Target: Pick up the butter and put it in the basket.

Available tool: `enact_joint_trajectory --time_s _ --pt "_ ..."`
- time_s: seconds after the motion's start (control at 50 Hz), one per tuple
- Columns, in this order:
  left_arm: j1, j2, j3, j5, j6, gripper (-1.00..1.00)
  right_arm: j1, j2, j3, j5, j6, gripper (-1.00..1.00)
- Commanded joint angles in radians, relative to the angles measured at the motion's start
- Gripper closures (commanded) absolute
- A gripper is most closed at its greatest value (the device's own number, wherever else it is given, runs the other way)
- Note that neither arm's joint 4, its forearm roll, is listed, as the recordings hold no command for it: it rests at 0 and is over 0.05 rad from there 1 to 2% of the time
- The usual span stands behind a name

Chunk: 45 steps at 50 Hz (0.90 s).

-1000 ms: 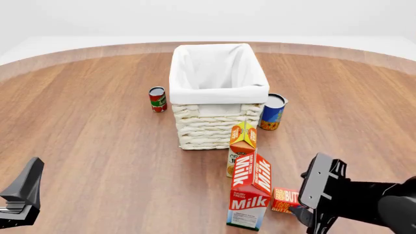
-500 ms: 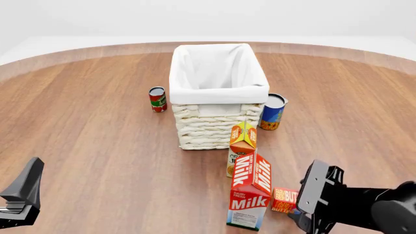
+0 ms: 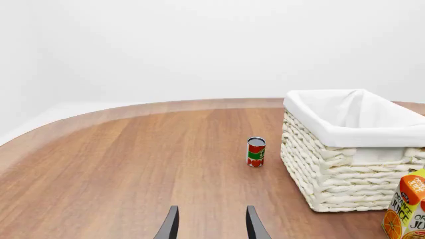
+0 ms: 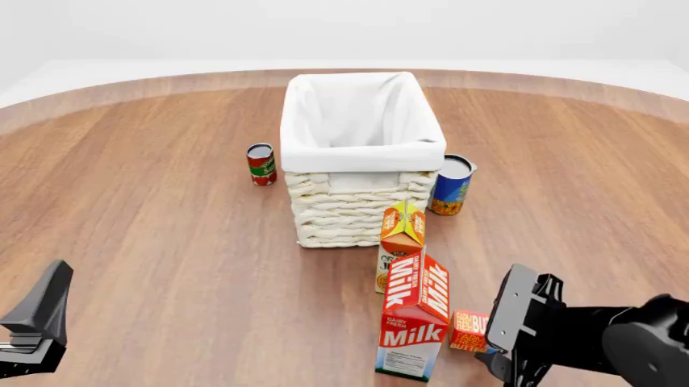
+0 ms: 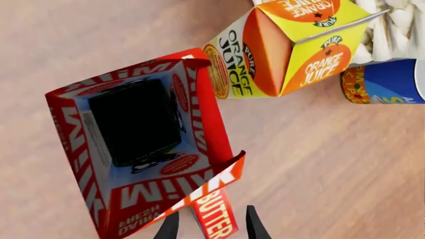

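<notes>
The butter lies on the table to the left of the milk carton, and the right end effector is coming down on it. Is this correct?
Not quite. In the front view the butter lies to the right of the milk carton, not the left. The rest holds: it is on the table, with the right end effector around it.

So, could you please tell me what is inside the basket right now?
Only the white cloth liner shows inside the basket. Its near wall hides part of the floor in both the front and left wrist views, so something small could lie there.
</notes>
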<state>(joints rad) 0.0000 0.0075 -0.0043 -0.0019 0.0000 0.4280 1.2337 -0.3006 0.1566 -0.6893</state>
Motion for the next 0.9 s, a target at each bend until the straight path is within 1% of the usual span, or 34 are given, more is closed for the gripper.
enact_joint_trajectory --time_s 0.02,0.24,0.44,0.52,0.54,0.56,0.58,0.6,0.66,0.7,0.78,0.9 --pt "0.0 0.0 0.0 0.0 0.0 -1.0 -0.011 0.014 -0.017 0.014 -0.019 -1.0" --pt "0.0 0.0 0.0 0.0 0.0 -1.0 -0.031 0.029 -0.048 0.046 -0.054 -1.0" --pt "0.0 0.0 0.0 0.0 0.0 -1.0 -0.029 0.038 -0.057 0.062 -0.063 -1.0" --pt "0.0 0.0 0.0 0.0 0.0 -1.0 -0.009 0.018 -0.046 0.077 -0.054 -1.0" --pt "0.0 0.0 0.0 0.0 0.0 -1.0 -0.013 0.011 -0.049 0.071 -0.062 -1.0" --pt "0.0 0.0 0.0 0.0 0.0 -1.0 -0.019 0.012 -0.062 0.085 -0.061 1.0" --pt "0.0 0.0 0.0 0.0 0.0 -1.0 0.009 -0.011 -0.048 0.105 -0.042 1.0" --pt "0.0 0.0 0.0 0.0 0.0 -1.0 0.003 -0.009 -0.051 0.101 -0.049 1.0" --pt "0.0 0.0 0.0 0.0 0.0 -1.0 0.007 -0.012 -0.053 0.109 -0.043 1.0" --pt "0.0 0.0 0.0 0.0 0.0 -1.0 -0.007 0.0 -0.068 0.099 -0.053 1.0" --pt "0.0 0.0 0.0 0.0 0.0 -1.0 0.007 -0.016 -0.063 0.112 -0.045 1.0" --pt "0.0 0.0 0.0 0.0 0.0 -1.0 0.002 -0.032 -0.06 0.112 -0.052 1.0"
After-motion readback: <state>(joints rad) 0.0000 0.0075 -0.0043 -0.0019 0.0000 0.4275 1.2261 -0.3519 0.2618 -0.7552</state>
